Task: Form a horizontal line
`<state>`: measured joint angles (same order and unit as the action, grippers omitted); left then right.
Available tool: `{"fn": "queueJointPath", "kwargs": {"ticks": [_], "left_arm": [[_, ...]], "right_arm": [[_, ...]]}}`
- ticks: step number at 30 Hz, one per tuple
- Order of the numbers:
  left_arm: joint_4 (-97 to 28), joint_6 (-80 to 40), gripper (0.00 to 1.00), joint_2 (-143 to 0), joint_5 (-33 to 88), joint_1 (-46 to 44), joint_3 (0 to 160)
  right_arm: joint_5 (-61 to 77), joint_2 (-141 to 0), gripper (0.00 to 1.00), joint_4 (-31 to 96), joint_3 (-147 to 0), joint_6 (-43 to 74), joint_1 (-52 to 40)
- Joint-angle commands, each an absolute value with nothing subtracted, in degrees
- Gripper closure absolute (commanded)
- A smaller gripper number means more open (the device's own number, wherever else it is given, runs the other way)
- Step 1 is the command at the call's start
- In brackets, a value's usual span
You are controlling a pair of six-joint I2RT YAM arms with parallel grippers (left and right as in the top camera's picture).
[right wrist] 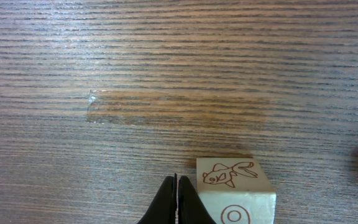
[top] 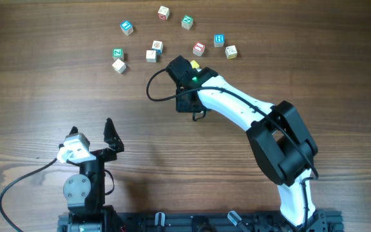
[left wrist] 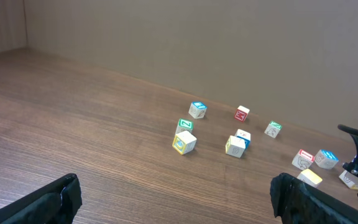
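Note:
Small wooden letter cubes lie scattered at the far side of the table, among them a blue-faced one [top: 127, 27], a green-faced one [top: 187, 22] and a red-faced one [top: 199, 48]. No horizontal line of cubes is in view. My right gripper [top: 178, 64] reaches among them with a yellow-faced cube [top: 197, 65] beside it. In the right wrist view that gripper [right wrist: 176, 186] is shut on nothing, and a pale cube with a fish drawing [right wrist: 235, 186] sits against its right finger. Near the front edge, my left gripper [top: 92, 131] is wide open and empty, well away from the cubes.
From the left wrist view the open fingers [left wrist: 67, 196] frame bare wood, with the cubes beyond, a yellow-marked one [left wrist: 184, 125] nearest. The right arm's black cable [top: 153, 87] loops in the air left of its wrist. A shiny tape mark [right wrist: 173, 112] lies ahead of the right gripper.

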<state>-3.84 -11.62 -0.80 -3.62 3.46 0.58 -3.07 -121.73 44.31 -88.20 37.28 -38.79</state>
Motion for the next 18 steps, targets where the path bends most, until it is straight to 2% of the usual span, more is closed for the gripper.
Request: {"fn": "queueJointPath", "kwargs": {"ticks": [1, 18], "left_arm": [[-3.73, -10.70, 0.00, -0.38, -4.38, 3.27, 0.32], [-3.73, -10.70, 0.00, -0.38, -4.38, 3.27, 0.34]], "right_arm": [[-4.56, -122.48, 0.96, 44.71, -87.79, 37.47, -38.41], [-4.71, -122.48, 0.96, 45.89, -87.79, 37.54, -37.04]]}}
